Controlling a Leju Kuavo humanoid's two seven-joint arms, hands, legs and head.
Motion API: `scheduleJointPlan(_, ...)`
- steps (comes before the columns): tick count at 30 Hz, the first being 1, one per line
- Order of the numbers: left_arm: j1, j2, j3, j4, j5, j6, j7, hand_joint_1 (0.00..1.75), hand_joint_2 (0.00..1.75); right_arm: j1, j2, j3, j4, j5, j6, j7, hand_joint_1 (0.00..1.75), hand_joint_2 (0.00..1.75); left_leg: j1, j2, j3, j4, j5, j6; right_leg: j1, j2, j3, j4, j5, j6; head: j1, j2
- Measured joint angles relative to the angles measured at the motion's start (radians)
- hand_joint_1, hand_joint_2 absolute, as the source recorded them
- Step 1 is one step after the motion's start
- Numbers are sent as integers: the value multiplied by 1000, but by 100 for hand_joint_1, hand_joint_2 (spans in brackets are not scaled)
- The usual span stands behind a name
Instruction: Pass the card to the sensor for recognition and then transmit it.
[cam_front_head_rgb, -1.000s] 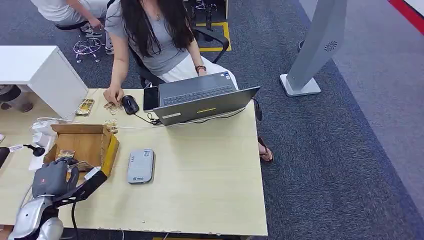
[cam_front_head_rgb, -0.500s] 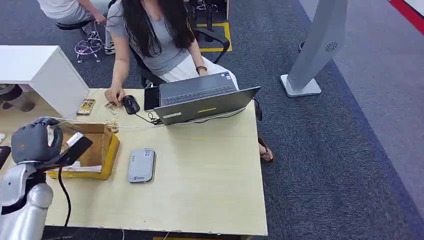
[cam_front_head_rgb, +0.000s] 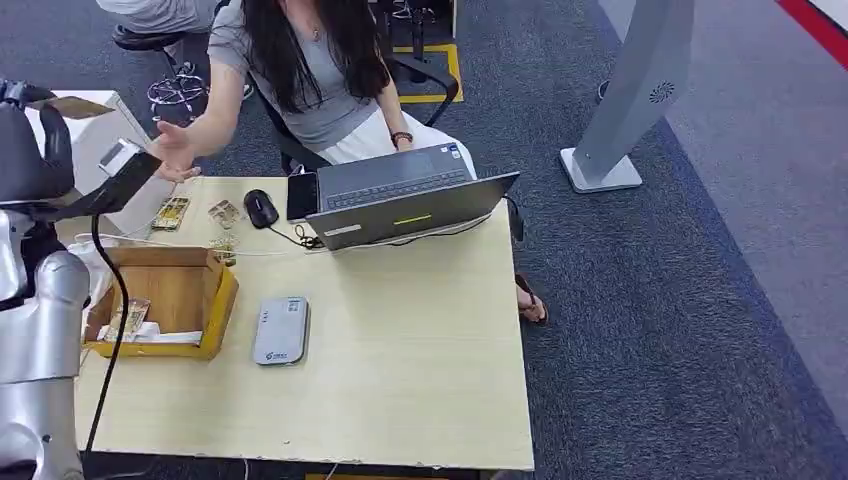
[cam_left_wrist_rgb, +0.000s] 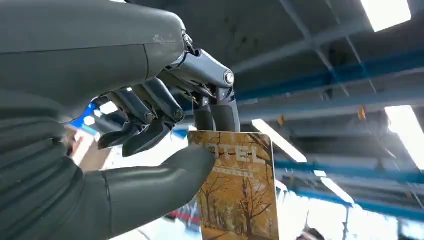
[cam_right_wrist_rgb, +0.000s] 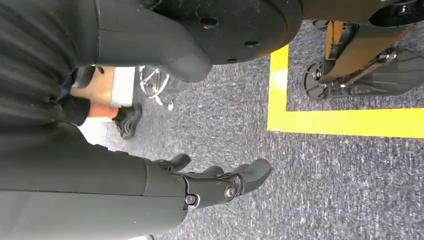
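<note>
My left hand (cam_front_head_rgb: 30, 140) is raised high at the far left, above the table's back corner. It pinches a hotel card (cam_left_wrist_rgb: 240, 190) with an autumn-tree picture between thumb and fingers; in the head view the card (cam_front_head_rgb: 82, 105) shows as a tan sliver above the hand. A seated person reaches an open hand (cam_front_head_rgb: 172, 152) toward it, a short way apart. The grey card sensor (cam_front_head_rgb: 281, 331) lies flat on the table beside the box. My right hand (cam_right_wrist_rgb: 220, 182) hangs over the carpet floor, fingers apart, holding nothing.
A cardboard box (cam_front_head_rgb: 165, 300) holding more cards sits at the table's left. A laptop (cam_front_head_rgb: 410, 205), mouse (cam_front_head_rgb: 260, 207) and phone (cam_front_head_rgb: 301, 196) lie along the far edge before the person. A white cabinet (cam_front_head_rgb: 125, 215) stands at far left, a grey kiosk (cam_front_head_rgb: 640, 90) on the carpet right.
My left arm rose from the box up to the far left with the card. The person's hand left the table by the mouse and now reaches toward my hand.
</note>
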Motion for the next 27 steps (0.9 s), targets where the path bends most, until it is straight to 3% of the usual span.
scheduleJointPlan(4,-98,0,-21,102,-30,24,7,175,175,-1,0,9,-2,8,4,2,0,175,0,0,0,0,0,0,0,1,0,0,1,-1,-1,0)
scheduleJointPlan(16,-188,-2,-40,238,-65,44,27,175,175,-2,0,16,-3,18,9,3,0,175,0,2,0,0,0,0,0,2,-1,0,1,-1,0,0)
scheduleJointPlan(17,-200,-4,-42,261,-75,52,28,0,175,-2,0,16,-3,18,9,5,0,175,0,2,0,0,0,0,0,2,-1,0,1,-1,-1,0)
scheduleJointPlan(27,-202,-23,-53,345,-77,101,39,0,175,-3,-2,16,-3,21,10,23,0,175,0,2,0,0,0,0,0,2,-1,0,1,-2,0,0)
